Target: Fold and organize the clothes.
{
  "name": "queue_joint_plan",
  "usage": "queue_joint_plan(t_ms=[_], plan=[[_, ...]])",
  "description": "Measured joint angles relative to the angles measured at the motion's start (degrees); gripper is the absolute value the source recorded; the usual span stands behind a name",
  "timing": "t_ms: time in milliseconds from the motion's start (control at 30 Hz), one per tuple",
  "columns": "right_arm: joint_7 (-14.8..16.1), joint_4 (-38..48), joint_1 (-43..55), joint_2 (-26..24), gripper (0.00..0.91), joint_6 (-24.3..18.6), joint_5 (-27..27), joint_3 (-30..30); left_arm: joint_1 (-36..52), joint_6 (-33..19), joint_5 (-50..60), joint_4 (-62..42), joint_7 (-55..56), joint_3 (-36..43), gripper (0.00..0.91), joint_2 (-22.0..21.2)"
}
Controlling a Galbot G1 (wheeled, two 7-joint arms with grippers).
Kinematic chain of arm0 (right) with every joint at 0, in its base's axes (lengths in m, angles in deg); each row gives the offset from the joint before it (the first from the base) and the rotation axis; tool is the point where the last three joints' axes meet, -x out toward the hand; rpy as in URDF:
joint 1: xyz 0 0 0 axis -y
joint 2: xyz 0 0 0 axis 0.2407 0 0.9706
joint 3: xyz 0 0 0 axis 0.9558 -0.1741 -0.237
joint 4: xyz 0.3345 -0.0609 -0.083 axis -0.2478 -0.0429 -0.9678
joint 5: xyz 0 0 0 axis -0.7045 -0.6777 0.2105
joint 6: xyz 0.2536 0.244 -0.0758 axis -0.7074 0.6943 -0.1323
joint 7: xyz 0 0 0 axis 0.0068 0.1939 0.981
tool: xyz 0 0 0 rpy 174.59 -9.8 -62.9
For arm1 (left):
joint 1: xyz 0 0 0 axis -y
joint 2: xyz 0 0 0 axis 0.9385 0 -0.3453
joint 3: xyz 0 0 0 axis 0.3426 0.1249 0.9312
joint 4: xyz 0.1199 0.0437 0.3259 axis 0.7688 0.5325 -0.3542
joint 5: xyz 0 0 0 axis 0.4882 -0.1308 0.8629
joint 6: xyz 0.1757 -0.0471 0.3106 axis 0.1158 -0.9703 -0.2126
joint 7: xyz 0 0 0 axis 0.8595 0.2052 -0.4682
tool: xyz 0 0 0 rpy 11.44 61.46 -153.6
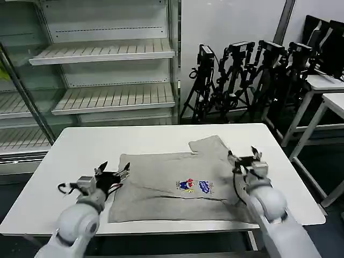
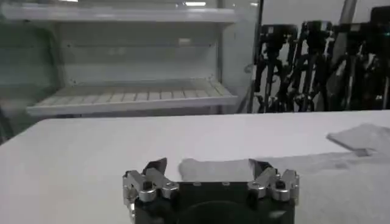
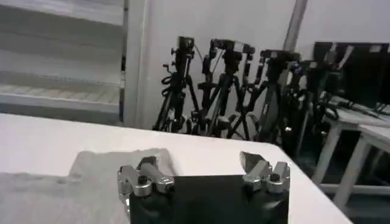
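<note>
White table (image 1: pixel 70 156): one grey shirt (image 1: pixel 161 188) flat; left tool (image 1: pixel 114 173), right tool (image 1: pixel 243 158) both spread, empty.

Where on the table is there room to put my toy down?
The white table is bare along the far edge behind the grey shirt, and in the far left corner. The near middle is crowded: the shirt covers it, with the left hand and right hand at its sides.
</note>
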Motion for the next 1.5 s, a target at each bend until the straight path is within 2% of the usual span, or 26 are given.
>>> queue_joint_plan(t_ms=[233,500,533,567,600,633,667,700,1100,1500], plan=[[0.32,14.62,11.95,4.14,0.907,0.80,0.42,-3.74,9.29,0.00,0.92,-10.93,0.07,5.78,0.907,-0.84],[1.18,28.16,20.22,8.96,0.907,1.04,1.11,-4.87,15.63,0.00,0.20,-19.46,0.34,9.37,0.907,-1.18],[1.32,29.56,21.00,9.49,0.907,1.20,1.07,-4.87,16.07,0.00,0.15,-20.14,0.34,9.68,0.786,-1.24],[1.41,30.62,21.51,9.93,0.856,1.32,1.02,-4.95,16.57,0.00,0.06,-20.88,0.32,9.98,0.786,-1.34],[1.50,31.59,21.94,10.31,0.453,1.40,0.94,-5.10,17.04,0.00,0.01,-21.47,0.32,10.22,0.171,-1.42],[1.61,32.56,22.37,10.68,0.302,1.48,0.81,-5.31,17.51,0.00,-0.10,-22.10,0.30,10.45,0.091,-1.49],[1.70,33.30,22.69,10.95,0.060,1.54,0.67,-5.53,17.87,0.00,-0.20,-22.65,0.31,10.62,0.030,-1.50],[1.72,33.97,22.95,11.22,0.000,1.61,0.52,-5.68,18.14,0.00,-0.31,-23.12,0.32,10.78,0.030,-1.50],[1.48,39.28,24.68,12.83,0.000,1.68,-4.18,-5.73,19.27,-0.17,-1.32,-25.16,-0.28,11.87,0.030,-0.94],[1.82,38.63,23.87,12.49,0.000,-0.08,-8.28,-6.11,18.66,-0.44,-3.61,-24.68,-1.43,11.46,0.030,-0.87]])
